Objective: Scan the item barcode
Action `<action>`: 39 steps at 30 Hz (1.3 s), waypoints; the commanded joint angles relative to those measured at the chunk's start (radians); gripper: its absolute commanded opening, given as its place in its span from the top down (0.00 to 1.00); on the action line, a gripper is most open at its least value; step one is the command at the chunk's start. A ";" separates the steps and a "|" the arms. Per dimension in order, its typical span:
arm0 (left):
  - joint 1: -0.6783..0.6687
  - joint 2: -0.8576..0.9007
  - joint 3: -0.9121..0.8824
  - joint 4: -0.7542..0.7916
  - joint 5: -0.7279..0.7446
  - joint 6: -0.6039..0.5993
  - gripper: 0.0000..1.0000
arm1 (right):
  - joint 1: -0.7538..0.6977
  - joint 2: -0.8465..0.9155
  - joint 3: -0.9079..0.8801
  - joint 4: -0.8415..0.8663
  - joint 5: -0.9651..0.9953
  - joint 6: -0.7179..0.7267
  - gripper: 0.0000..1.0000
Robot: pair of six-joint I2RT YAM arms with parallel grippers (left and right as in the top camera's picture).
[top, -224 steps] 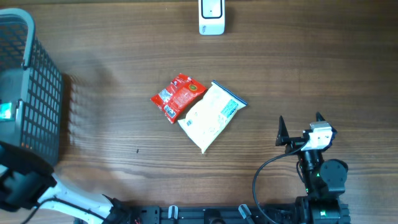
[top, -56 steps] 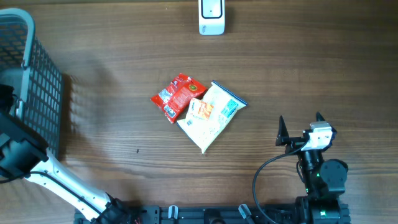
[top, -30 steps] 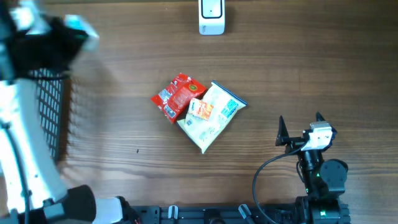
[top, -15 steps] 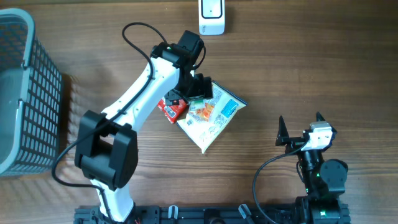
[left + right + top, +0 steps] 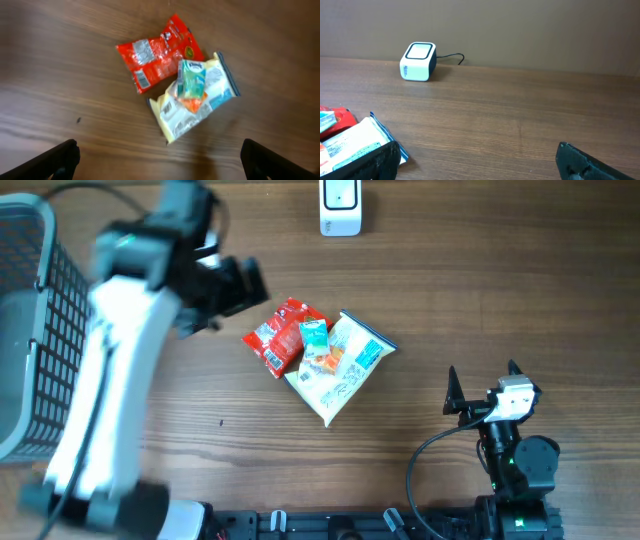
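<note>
Teal-and-orange packet (image 5: 191,80) now atop white pouch (image 5: 175,117), left hand (image 5: 160,159) newly spread, clear

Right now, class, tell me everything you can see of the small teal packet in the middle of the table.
The small teal packet is a flat, glossy-looking sachet. It is teal over most of its face, with an orange end nearer the robot. It lies face up on the cream pouch, and its far end reaches the edge of the red packet. Nothing else touches it. Its print is too blurred to read, and no barcode can be made out.
</note>
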State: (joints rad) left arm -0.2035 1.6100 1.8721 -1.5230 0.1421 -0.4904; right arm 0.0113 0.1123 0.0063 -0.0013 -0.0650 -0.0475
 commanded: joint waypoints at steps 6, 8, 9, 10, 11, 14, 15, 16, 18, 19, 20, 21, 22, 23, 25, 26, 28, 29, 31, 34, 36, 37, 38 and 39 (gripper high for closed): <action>0.003 -0.339 -0.003 -0.150 -0.014 0.038 0.00 | -0.003 -0.003 -0.001 0.002 0.014 -0.003 0.00; 0.003 -0.414 -0.035 -0.149 -0.015 0.038 0.00 | -0.003 -0.003 -0.001 0.002 0.014 -0.002 0.00; 0.003 -0.442 -0.054 -0.148 -0.026 0.034 0.00 | -0.003 -0.003 -0.001 0.002 0.014 -0.003 0.00; 0.003 -0.467 -0.073 -0.146 -0.046 0.023 0.00 | -0.003 -0.003 -0.001 0.002 0.014 -0.002 0.00; 0.003 -0.505 -0.107 -0.146 -0.113 -0.042 0.00 | -0.003 -0.003 -0.001 0.002 0.014 -0.003 0.00; 0.003 -0.571 -0.184 -0.122 -0.254 -0.174 0.00 | -0.003 -0.003 -0.001 0.002 0.014 -0.002 0.01; 0.003 -0.589 -0.214 -0.102 -0.283 -0.200 0.00 | -0.003 -0.003 -0.001 0.002 0.014 -0.003 0.00; 0.003 -0.601 -0.239 -0.079 -0.293 -0.212 0.00 | -0.003 -0.003 -0.001 0.002 0.014 -0.003 0.00; 0.003 -0.610 -0.297 -0.025 -0.290 -0.235 0.00 | -0.003 -0.003 -0.001 0.002 0.014 -0.003 0.00; 0.003 -0.608 -0.321 -0.007 -0.289 -0.245 0.00 | -0.003 -0.003 -0.001 0.002 0.014 -0.003 0.00; 0.003 -0.603 -0.356 0.015 -0.290 -0.252 0.00 | -0.003 -0.003 -0.001 0.002 0.014 -0.003 0.00; 0.003 -0.595 -0.397 0.042 -0.290 -0.251 0.00 | -0.003 -0.003 -0.001 0.002 0.014 -0.003 0.00; 0.003 -0.583 -0.444 0.074 -0.290 -0.252 0.00 | -0.003 -0.003 -0.001 0.002 0.014 -0.003 0.00; 0.003 -0.569 -0.484 0.105 -0.290 -0.251 0.00 | -0.003 -0.003 -0.001 0.003 0.014 -0.004 0.00; 0.003 -0.532 -0.547 0.156 -0.289 -0.252 0.00 | -0.003 -0.003 -0.001 0.003 0.018 -0.045 0.00; 0.003 -0.492 -0.583 0.185 -0.289 -0.252 0.00 | -0.003 -0.003 -0.001 0.015 0.013 -0.054 0.00; 0.003 -0.421 -0.607 0.197 -0.289 -0.252 0.00 | -0.003 -0.003 -0.001 0.075 -0.092 0.017 0.00; 0.003 -0.380 -0.608 0.197 -0.289 -0.252 0.00 | -0.003 -0.003 -0.001 0.121 -0.204 0.116 0.00; 0.003 -0.301 -0.608 0.197 -0.289 -0.252 0.00 | -0.003 -0.004 -0.001 0.205 -0.420 0.348 0.00; 0.003 -0.198 -0.608 0.197 -0.289 -0.252 0.00 | -0.003 -0.004 -0.001 0.300 -0.559 0.671 0.00; 0.003 -0.132 -0.608 0.200 -0.289 -0.252 0.00 | -0.003 -0.003 -0.001 0.311 -0.557 0.904 0.00; 0.003 -0.108 -0.608 0.204 -0.288 -0.252 0.00 | -0.003 -0.003 -0.001 0.293 -0.557 1.023 0.00; 0.003 -0.091 -0.608 0.208 -0.289 -0.252 0.00 | -0.003 -0.003 -0.001 0.292 -0.558 1.080 0.00; 0.003 -0.077 -0.608 0.208 -0.289 -0.252 0.00 | -0.003 -0.003 -0.001 0.338 -0.573 1.104 0.00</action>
State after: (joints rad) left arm -0.1970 1.4868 1.2667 -1.3190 -0.1307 -0.7242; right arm 0.0101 0.1123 0.0063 0.2897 -0.5621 0.7467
